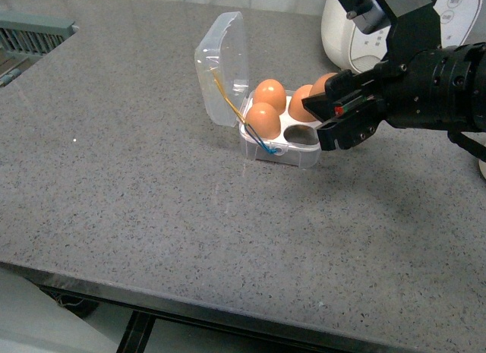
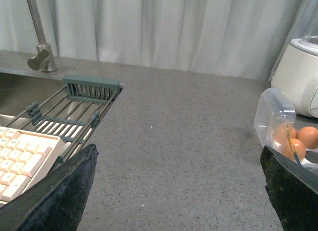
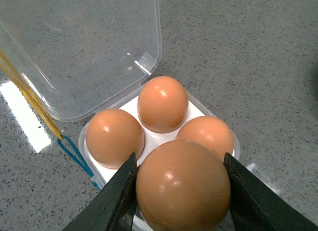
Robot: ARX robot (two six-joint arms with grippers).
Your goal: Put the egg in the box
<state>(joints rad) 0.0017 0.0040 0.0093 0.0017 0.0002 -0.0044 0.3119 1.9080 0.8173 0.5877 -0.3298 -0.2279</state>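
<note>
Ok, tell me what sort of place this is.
Probably a kitchen, though it could be a mock-up. There is a grey speckled stone counter, a sink with a faucet and a rack over it, a white appliance and a clear egg box.

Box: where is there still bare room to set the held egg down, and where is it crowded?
One hole of the box is bare: the near right one, beside the right gripper holding the egg. The other three hold eggs. The countertop left of the open lid is bare too.
</note>
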